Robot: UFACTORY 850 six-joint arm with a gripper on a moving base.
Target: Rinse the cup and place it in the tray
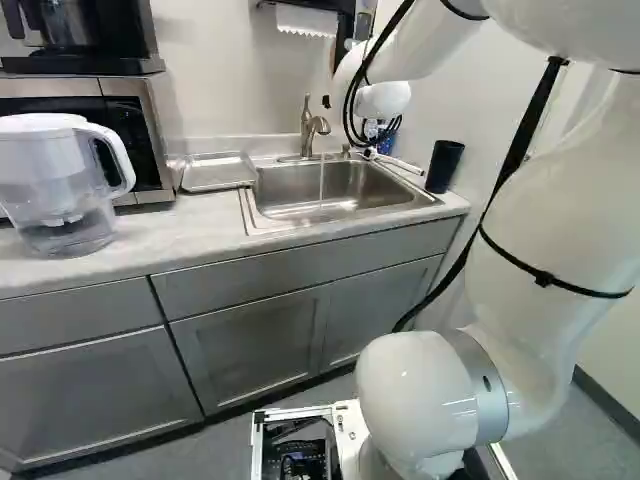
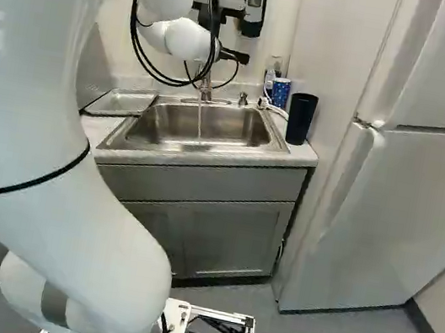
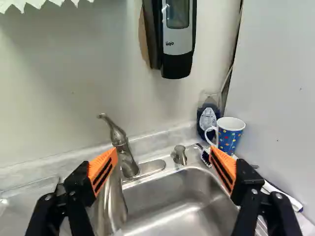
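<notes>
While one finger (image 3: 225,170) seemingly hides the base of the spotted mug (image 3: 231,135), the gripper (image 2: 236,56) stands released.

We see a pale countertop (image 1: 185,228) bearing a clear plastic pitcher (image 1: 45,188), silver-and-black microwave (image 1: 130,125) and shallow metal tray (image 1: 215,172) beside its inset steel sink (image 1: 285,190). Across the sink, we have a tall black cup (image 1: 443,167), blue dotted mug (image 3: 230,139) and dark-blue-filled bottle (image 3: 206,120).

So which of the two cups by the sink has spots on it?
The short blue mug with the white rim and handle. Coloured spots dot its side, while the tall black tumbler is plain.
</notes>
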